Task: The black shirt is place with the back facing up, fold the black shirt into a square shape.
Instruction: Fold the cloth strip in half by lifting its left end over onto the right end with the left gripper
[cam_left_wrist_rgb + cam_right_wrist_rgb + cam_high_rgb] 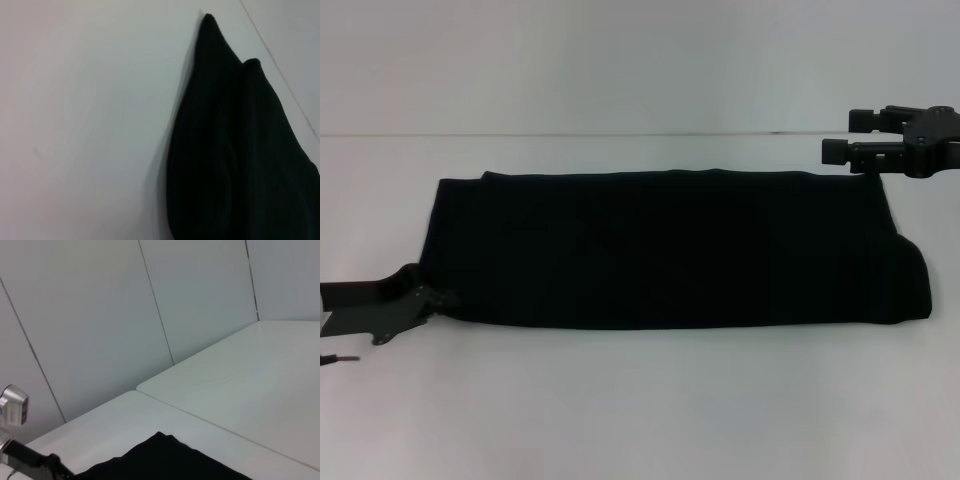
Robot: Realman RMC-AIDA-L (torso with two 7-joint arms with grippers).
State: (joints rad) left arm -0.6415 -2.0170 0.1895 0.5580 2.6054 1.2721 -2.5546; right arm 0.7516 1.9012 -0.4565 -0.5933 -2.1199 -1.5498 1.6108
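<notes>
Across the middle of the white surface (640,410) lies the black shirt (670,250), already folded into a long flat band running from the robot's left to its right, no sleeves or lettering showing. Its right end bulges into a rounded fold, while the left end is squarer with a small flap at the far corner.

At the near left corner of the band, the left end effector (432,297) sits low against the surface, touching the cloth; whether its fingers have closed on the hem cannot be told. The right end effector (837,135) hovers above the far right corner with its two fingers parted and nothing between them.

Soft, light and limp, the fabric will probably sag and drag rather than hold shape, and layers may slide apart. A good hold would likely be at the end corners, pinching all layers together, so one end can be carried over onto the other to make a square.
</notes>
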